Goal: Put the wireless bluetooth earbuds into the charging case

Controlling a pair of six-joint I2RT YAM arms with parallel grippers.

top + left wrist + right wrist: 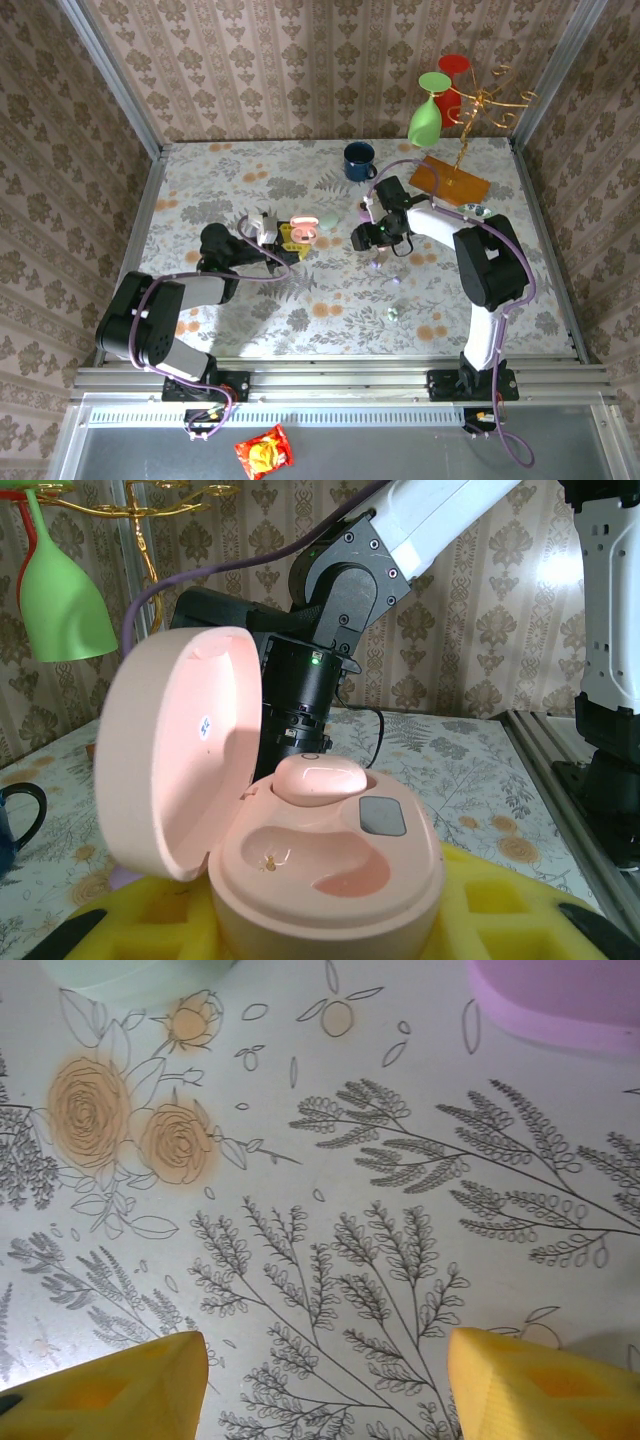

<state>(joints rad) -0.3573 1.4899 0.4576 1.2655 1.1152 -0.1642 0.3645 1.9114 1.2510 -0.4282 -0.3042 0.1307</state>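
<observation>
Charging case: pale pink and rounded, upright, clamped between the yellow pads of the left gripper. Lid hinged open to one side. One pink earbud seated in far well; near well vacant.

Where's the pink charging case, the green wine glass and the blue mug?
pink charging case (310, 920): left wrist view, base wall.
green wine glass (65, 605): left wrist view, bowl.
blue mug (358, 162): top external view, body.
</observation>
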